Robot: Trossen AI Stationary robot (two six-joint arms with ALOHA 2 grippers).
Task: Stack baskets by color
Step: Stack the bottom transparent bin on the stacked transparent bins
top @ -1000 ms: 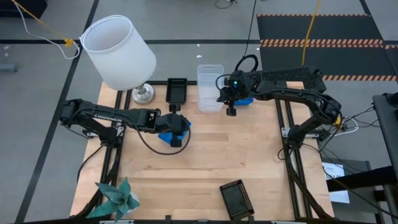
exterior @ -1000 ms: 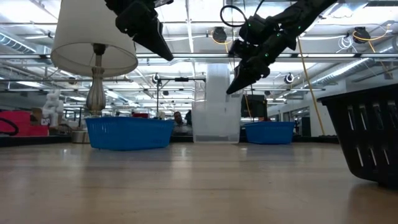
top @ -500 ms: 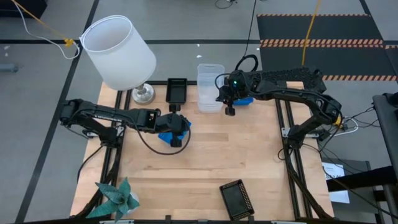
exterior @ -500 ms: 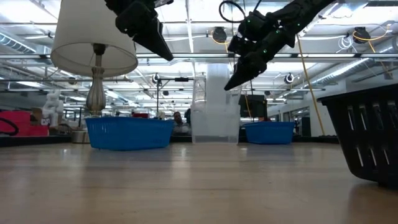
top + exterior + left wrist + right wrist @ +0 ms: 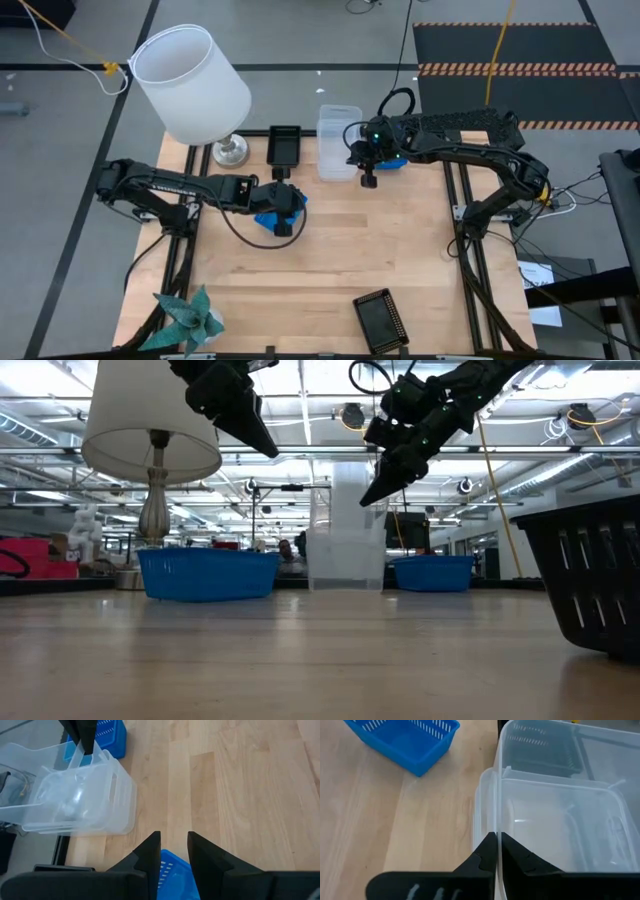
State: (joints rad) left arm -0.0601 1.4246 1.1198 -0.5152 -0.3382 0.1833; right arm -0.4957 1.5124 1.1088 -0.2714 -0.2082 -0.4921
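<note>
Two clear baskets (image 5: 338, 140) stand together at the table's far middle, and my right gripper (image 5: 496, 845) is shut on the nearer one (image 5: 555, 825). One blue basket (image 5: 394, 164) sits just right of them under my right arm. Another blue basket (image 5: 268, 217) rests on the table left of centre. My left gripper (image 5: 172, 845) hangs open above it, well clear (image 5: 255, 430), with the basket showing between its fingers. One black basket (image 5: 284, 145) sits at the far edge, another (image 5: 380, 320) at the near edge. My right gripper pinches the nearer clear basket's thin side wall at its rim (image 5: 492, 815) between its two shut fingers. The fingers (image 5: 85, 740) slant down from the table's right side. The basket looks tipped, its held side raised, the rest against the other clear basket.
A big white lampshade on a metal stand (image 5: 190, 85) fills the far left corner. A teal potted plant stands at the near left corner. Bare wood (image 5: 340, 250) spreads across the table's middle.
The clear basket in my right gripper has tipped a little: in the low view its left edge now stands apart from the other clear basket. My left gripper has kept still.
</note>
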